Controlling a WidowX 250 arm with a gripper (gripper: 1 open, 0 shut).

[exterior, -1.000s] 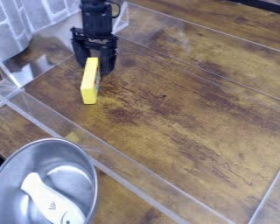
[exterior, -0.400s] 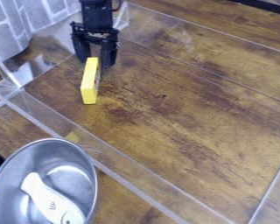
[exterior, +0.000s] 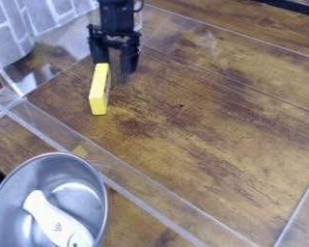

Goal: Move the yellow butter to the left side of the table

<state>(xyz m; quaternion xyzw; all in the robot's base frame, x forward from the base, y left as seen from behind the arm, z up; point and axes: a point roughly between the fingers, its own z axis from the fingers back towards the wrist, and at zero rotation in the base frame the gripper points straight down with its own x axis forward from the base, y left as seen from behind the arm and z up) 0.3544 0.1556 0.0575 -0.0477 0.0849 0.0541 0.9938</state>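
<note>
The yellow butter (exterior: 99,89) is a long yellow block lying on the wooden table (exterior: 209,116) at the upper left, pointing away from the camera. My black gripper (exterior: 115,62) hangs just beyond and to the right of the butter's far end. Its fingers are apart and hold nothing. The gripper is clear of the butter, slightly above the table.
A metal bowl (exterior: 47,206) with a white utensil (exterior: 51,220) inside sits at the bottom left. A clear plastic barrier edge (exterior: 144,183) runs diagonally across the table. A brick-patterned cloth (exterior: 28,24) is at the upper left.
The gripper has moved up and to the right, away from the butter's far end. The butter has stayed in place.
</note>
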